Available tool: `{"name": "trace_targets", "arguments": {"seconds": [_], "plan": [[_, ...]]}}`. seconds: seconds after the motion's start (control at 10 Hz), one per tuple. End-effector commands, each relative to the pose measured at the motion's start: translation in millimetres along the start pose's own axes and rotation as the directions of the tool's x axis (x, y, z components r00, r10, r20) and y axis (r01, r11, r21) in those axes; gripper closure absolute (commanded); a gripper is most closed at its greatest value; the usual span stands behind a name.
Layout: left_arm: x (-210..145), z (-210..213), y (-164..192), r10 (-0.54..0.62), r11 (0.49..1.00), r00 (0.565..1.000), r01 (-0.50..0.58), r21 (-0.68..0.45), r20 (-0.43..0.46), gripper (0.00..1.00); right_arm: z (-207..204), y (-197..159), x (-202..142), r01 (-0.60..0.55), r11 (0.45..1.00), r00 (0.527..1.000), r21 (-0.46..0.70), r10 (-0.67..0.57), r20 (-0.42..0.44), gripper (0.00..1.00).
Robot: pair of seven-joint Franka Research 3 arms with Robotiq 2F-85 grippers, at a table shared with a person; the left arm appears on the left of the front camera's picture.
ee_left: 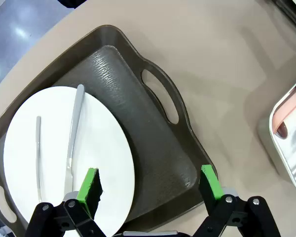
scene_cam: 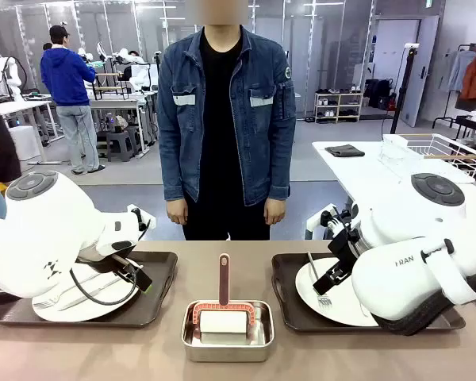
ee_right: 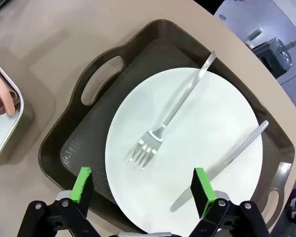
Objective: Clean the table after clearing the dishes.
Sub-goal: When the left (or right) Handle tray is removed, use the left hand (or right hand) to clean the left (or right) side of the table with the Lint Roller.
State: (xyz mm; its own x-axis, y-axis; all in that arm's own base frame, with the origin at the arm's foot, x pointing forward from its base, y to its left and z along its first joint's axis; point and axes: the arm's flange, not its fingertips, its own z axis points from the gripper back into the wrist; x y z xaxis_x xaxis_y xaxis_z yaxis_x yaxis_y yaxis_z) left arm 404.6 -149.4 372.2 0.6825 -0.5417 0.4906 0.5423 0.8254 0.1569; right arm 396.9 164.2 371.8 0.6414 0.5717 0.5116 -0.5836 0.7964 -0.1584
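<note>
Two white dinner plates with silver cutlery lie on dark brown handled trays on the beige table [scene_cam: 333, 357]. The left plate [scene_cam: 71, 302] is on the left tray [scene_cam: 157, 290], the right plate [scene_cam: 345, 305] on the right tray [scene_cam: 285, 298]. My left gripper [ee_left: 150, 182] hangs open above its tray's [ee_left: 138, 113] inner end, one pad over the plate [ee_left: 64, 153] rim. My right gripper [ee_right: 142, 186] is open over its plate [ee_right: 202, 128], which carries a fork [ee_right: 170, 118] and a knife [ee_right: 222, 165]. Neither gripper holds anything.
A small square steel pan [scene_cam: 228, 333] with a pink-handled tool and a white block stands between the trays at the front middle. A person [scene_cam: 226, 127] stands at the far edge, hands down. Behind on the right, a white table holds a wire rack [scene_cam: 432, 151].
</note>
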Motion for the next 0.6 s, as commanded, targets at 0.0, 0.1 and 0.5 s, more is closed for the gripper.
{"name": "trace_targets", "arguments": {"seconds": [0.0, 0.1, 0.5], "plan": [[-1.2, -0.3, 1.7, 0.01, 1.0, 1.0, -0.01, -0.01, -0.001, 0.0, 0.7, 1.2, 0.0, -0.003, 1.0, 1.0, 0.001, 0.003, -0.001, 0.0], [-1.2, -0.3, 1.7, 0.01, 1.0, 1.0, -0.01, -0.01, -0.001, 0.0, 0.7, 1.2, 0.0, -0.003, 1.0, 1.0, 0.001, 0.003, -0.001, 0.0], [-1.2, -0.3, 1.7, 0.01, 1.0, 1.0, -0.01, -0.01, -0.001, 0.0, 0.7, 1.2, 0.0, -0.003, 1.0, 1.0, 0.001, 0.003, -0.001, 0.0]]}}
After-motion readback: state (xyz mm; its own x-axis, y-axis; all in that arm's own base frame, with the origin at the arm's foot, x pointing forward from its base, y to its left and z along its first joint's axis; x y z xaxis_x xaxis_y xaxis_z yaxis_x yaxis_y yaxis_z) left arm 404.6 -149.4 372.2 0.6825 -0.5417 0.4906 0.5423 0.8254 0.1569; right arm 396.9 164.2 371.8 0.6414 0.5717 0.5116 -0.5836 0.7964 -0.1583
